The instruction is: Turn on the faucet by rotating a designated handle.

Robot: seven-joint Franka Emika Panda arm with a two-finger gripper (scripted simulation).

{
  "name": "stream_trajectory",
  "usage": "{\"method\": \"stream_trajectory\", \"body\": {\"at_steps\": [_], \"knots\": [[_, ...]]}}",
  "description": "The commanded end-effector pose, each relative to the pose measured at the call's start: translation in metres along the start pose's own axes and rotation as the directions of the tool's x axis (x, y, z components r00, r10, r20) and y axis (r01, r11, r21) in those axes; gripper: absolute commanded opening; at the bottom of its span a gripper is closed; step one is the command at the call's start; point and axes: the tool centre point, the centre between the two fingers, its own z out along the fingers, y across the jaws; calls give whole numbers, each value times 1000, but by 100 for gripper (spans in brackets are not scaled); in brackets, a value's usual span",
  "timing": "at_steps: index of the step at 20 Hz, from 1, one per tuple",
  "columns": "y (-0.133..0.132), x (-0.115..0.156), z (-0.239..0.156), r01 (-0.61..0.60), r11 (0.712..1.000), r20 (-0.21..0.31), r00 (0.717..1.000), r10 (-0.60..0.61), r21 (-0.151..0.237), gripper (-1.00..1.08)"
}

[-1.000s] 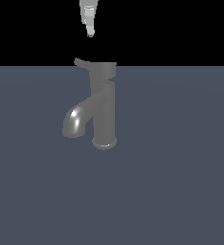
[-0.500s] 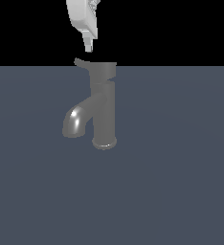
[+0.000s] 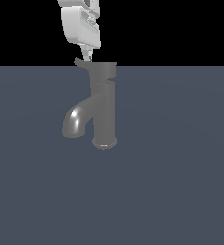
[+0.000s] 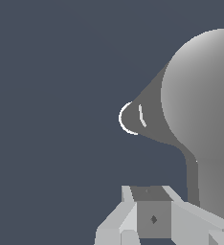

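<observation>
Going left to right in the exterior view: the glossy spout bends down at about 8 o'clock from the column, then comes the faucet (image 3: 103, 112) itself — a dark grey metal column standing upright on the slate tabletop (image 3: 181, 191), roughly in the middle of the scene, flared ring at the base. The handle (image 3: 102, 70) is the short cap on top, with a thin lever poking out toward 9 o'clock and tipping up a little at its end.

The hand (image 3: 87, 56) sits just to the right of that lever tip, fingers pointing down. They look drawn close together, nearly to a point, but whether they're fully together or touching the lever I cannot tell; the wrist view only shows the fingers' base next to the lever (image 4: 193, 179).

How it'll handle, my guess: rigid metal, fixed in place, smooth and probably slippery, nothing fragile. Only the cap should rotate. No need to grab it — I'd push sideways near the lever's outer end for the best leverage, keeping low enough not to slide over the upturned tip.
</observation>
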Motion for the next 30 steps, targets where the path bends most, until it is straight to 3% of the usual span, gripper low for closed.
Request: {"method": "stream_trajectory", "body": {"at_steps": [1, 11, 30], "knots": [[-3, -2, 4, -25, 1000, 3, 1000, 25, 1, -100], [-6, -4, 8, -46, 999, 5, 999, 46, 1, -100], [55, -24, 8, -47, 999, 5, 999, 47, 1, -100]]}}
